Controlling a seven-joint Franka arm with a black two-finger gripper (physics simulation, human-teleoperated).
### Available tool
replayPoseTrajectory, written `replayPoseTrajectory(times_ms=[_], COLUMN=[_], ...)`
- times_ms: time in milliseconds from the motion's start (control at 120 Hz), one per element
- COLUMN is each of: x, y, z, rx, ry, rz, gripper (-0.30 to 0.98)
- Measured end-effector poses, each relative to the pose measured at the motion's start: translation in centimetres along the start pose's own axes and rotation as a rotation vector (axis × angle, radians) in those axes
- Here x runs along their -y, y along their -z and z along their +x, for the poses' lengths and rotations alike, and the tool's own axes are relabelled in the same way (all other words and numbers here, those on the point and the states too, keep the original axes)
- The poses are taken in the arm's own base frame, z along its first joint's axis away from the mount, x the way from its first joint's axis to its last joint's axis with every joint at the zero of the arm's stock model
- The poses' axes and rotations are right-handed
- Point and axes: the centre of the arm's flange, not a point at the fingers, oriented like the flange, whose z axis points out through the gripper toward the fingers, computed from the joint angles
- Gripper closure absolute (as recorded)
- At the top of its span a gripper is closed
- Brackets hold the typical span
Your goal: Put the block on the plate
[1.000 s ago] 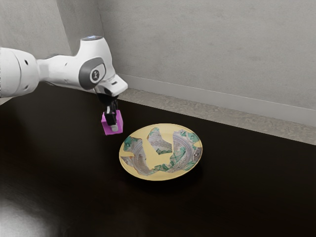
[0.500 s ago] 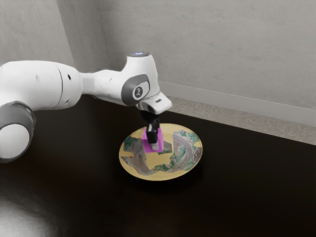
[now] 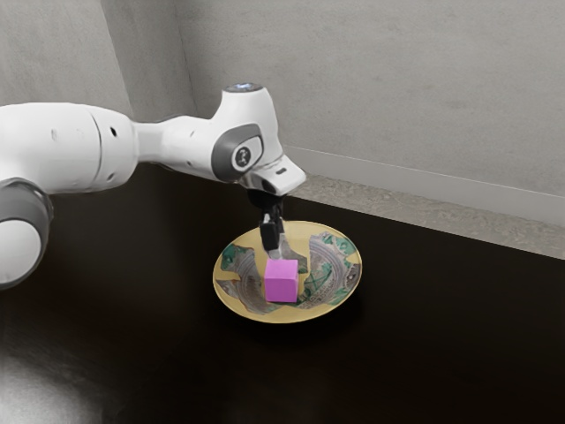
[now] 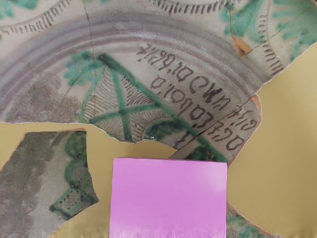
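Note:
My gripper [image 3: 278, 251] hangs just above the block in the exterior view, its fingers apart and not holding anything. Below the fingertips, the pink-purple block [image 3: 282, 282] sits upright inside the plate [image 3: 333, 295], near the middle of its patterned surface. The wrist view has the block [image 4: 168, 198] under the hand, with its flat top face visible, and the plate's painted pieces [image 4: 124, 94] around it.
The dark table [image 3: 441, 327] extends around the plate on all sides. A grey wall [image 3: 380, 88] stands behind the table, past a strip of floor.
Carried over the plate from the exterior view's left, the block has since left my gripper and is lower, in the plate. The fingers have opened and the hand has risen slightly.

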Motion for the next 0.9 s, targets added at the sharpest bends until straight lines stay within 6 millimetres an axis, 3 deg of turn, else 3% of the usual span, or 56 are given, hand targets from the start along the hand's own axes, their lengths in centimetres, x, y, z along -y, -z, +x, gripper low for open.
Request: replayPoseTrajectory(times_ms=[208, 317, 433, 592, 742, 900], x=[0.2, -0.1, -0.4, -1.4, -2.2, -2.0], y=[6.3, 10.9, 13.6, 19.1, 21.7, 22.3], z=[-3.9, -6.5, -8.9, -11.9, -13.3, -14.6], rx=[0.042, 0.082, 0.116, 0.099, 0.082, 0.08], ry=[0.112, 0.193, 0.291, 0.421, 0.505, 0.586], rz=[0.035, 0.072, 0.08, 0.127, 0.146, 0.147], gripper=[0.02, 0.01, 0.01, 0.0, 0.0, 0.0])
